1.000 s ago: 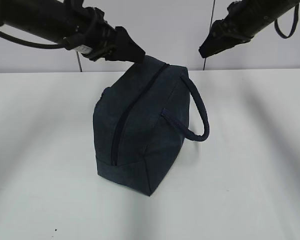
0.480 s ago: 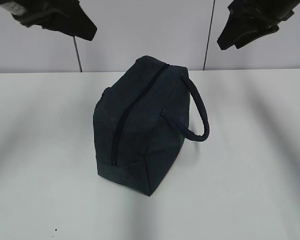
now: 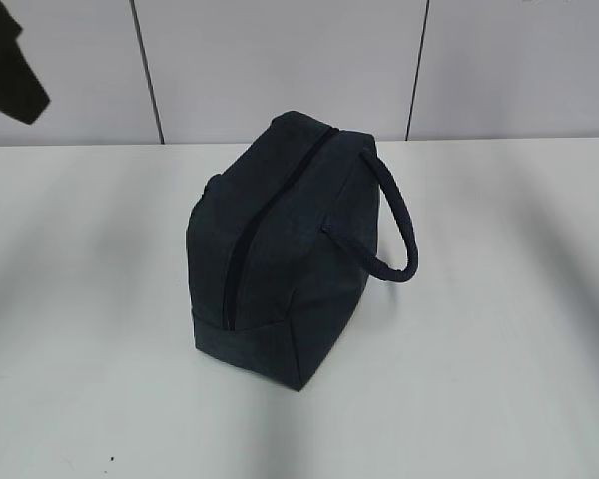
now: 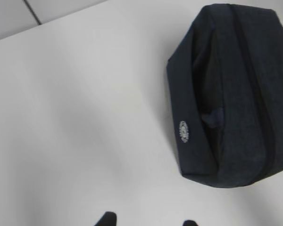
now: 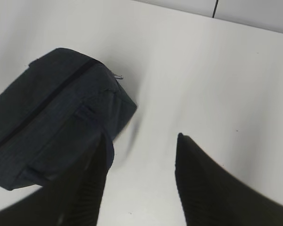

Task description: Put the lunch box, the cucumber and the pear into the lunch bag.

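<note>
Both my pincers hang empty above the white table (image 3: 499, 379). On the right gripper (image 5: 141, 150) the dark fingers (image 5: 205, 188) stand spread, nothing between them. Of the left gripper (image 4: 146, 221) only two tips show, apart; I cannot tell more. Between them the lunch bag (image 3: 280, 249) stands upright on the table, its zipper (image 3: 255, 225) apparently closed, its handle (image 3: 399, 225) looping rightward

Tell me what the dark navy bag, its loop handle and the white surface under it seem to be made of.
The boxy dark navy lunch bag: matte woven fabric, going by its faint weave and soft creases. Its looped handle: rounded, probably padded fabric in the same navy. The white table: smooth, with soft shadows; likely laminate or painted board, though that stays uncertain.
</note>
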Controlling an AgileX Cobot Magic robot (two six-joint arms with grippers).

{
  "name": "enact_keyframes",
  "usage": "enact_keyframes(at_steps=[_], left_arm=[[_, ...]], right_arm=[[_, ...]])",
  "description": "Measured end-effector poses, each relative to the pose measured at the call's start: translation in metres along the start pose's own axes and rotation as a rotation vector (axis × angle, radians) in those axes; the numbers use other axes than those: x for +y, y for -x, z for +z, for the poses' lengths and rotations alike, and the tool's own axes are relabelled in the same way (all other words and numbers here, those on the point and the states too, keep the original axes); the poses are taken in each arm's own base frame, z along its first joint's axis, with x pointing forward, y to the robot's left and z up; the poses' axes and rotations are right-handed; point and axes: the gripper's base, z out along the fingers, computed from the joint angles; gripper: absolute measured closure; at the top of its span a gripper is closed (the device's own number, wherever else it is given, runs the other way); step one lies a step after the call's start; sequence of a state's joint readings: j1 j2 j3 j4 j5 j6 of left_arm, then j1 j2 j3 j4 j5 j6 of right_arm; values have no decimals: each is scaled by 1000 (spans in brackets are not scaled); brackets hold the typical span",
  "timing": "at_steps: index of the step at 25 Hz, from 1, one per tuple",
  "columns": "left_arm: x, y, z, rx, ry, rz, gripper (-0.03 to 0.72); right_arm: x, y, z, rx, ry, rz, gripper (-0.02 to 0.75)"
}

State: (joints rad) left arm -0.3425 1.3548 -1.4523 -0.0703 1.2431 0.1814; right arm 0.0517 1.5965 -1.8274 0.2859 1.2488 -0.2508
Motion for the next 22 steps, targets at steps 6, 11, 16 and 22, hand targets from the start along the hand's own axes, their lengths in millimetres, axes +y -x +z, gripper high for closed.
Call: enact_keyframes(at_steps=[6,11,16,22], left_arm=[[1,-23,-56,-131,108,-47,420],[-8,-58,-110,-290,127,-75,420],[-18,-109,-133,-369,132,-90,420],[-27,-177,-113,-351,123,-133,417]], right_arm=[[25,-32,-75,-120,-27,1,360],[40,-81,-118,-162,-89,-28,360],[49,-144,-142,-175,-175,-46,360],[56,-230,-155,-218,-288,10,360]])
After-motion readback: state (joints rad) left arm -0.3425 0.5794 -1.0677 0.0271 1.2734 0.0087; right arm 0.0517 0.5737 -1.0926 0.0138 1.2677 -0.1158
